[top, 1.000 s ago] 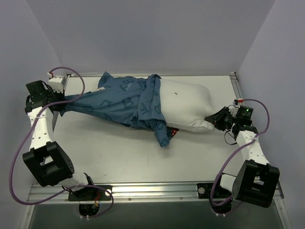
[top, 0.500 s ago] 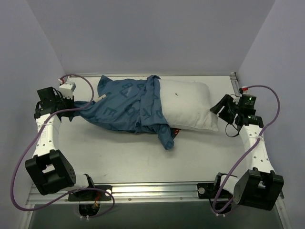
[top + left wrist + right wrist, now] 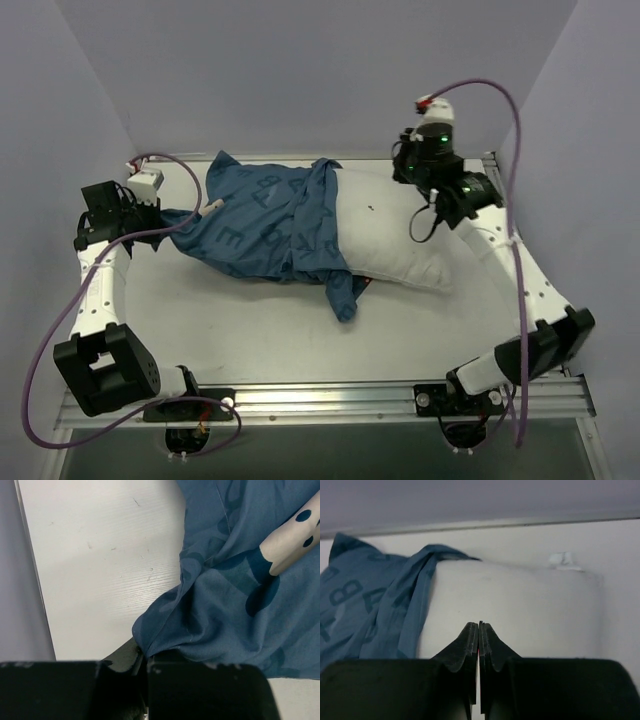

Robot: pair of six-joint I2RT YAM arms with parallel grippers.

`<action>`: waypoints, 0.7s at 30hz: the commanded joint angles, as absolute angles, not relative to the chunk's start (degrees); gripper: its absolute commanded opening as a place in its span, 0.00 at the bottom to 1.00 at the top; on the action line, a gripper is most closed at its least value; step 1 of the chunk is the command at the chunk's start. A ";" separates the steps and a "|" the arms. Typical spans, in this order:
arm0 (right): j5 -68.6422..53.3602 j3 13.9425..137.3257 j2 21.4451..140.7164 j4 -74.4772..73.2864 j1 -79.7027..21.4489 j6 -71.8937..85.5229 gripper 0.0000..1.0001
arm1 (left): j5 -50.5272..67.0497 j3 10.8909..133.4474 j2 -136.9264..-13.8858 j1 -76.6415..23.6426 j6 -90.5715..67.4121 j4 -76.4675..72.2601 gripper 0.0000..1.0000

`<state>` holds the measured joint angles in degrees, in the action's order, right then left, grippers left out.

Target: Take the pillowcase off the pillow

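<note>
The blue lettered pillowcase [image 3: 265,225] covers the left half of the white pillow [image 3: 395,235], bunched in a fold across its middle. My left gripper [image 3: 150,222] is shut on the pillowcase's left end, which is drawn out to a point. The left wrist view shows that fabric [image 3: 235,605] pinched at my left gripper [image 3: 142,655]. My right gripper [image 3: 405,172] is shut and empty, raised over the pillow's far right part. The right wrist view shows my right gripper [image 3: 478,627] above the pillow [image 3: 520,610], with the pillowcase [image 3: 370,605] to the left.
A small red thing [image 3: 365,283] peeks out under the pillowcase's hanging flap. A metal rail [image 3: 330,395] runs along the near edge. Lilac walls close in the back and sides. A white tag [image 3: 562,559] sits at the pillow's far corner.
My right gripper has left the pillow's near right corner and swung up and back over the pillow's far right part. The left gripper keeps hold of the pillowcase and shifted slightly.
</note>
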<state>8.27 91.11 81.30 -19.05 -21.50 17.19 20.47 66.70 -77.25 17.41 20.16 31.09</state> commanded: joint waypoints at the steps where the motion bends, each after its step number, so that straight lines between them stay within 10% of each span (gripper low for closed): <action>1: 12.85 92.38 91.46 -23.12 -27.41 15.20 0.00 | 22.50 70.05 -74.18 16.79 18.37 30.14 0.02; 11: 13.52 72.70 105.64 -17.58 -29.63 21.96 0.00 | 21.80 81.98 -73.21 16.61 14.33 33.75 0.02; 21: 11.34 61.79 108.54 -12.57 -18.64 22.24 0.00 | 16.18 119.06 -82.08 19.86 2.91 39.98 0.02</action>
<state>6.22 67.42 101.32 1.02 -23.31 24.23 22.20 107.07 -82.00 15.81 8.47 47.75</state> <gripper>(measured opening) 0.027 0.031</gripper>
